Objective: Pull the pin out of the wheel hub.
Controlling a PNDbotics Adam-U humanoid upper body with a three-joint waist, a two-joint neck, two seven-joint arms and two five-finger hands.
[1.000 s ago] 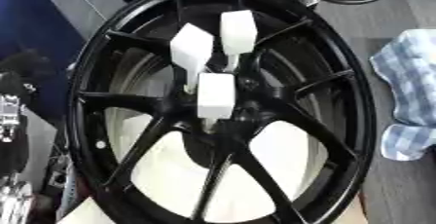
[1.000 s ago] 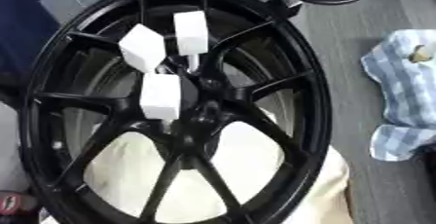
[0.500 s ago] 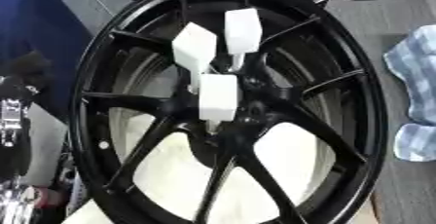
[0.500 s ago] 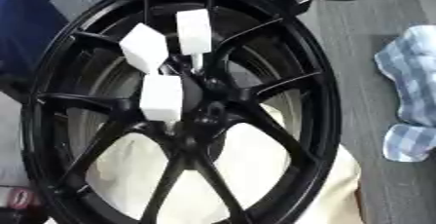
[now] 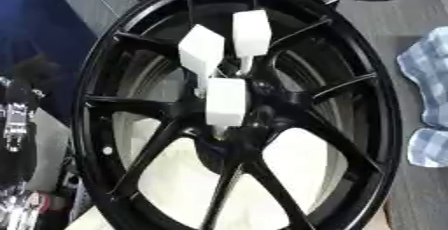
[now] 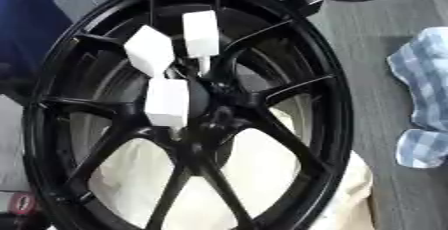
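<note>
A: Item one, left edge?
B: Left hand [image 5: 16,124], black and silver, is entered beside the wheel hub [image 5: 385,124], outside its left rim; open or closed cannot be told. The right hand is not seen.

A: Item two, the task's thing?
B: Three pins with white block heads are listed at the hub's centre: left pin [image 5: 201,51], upper pin [image 5: 251,32], lower pin [image 5: 226,101]. Thin shanks are judged stiff and light, the heads easily pinched across their flat sides.

A: Room?
B: Spokes are crowded close about the heads; open space is found only above them. A checked cloth [image 6: 424,74] is noted beyond the right rim, well apart.
</note>
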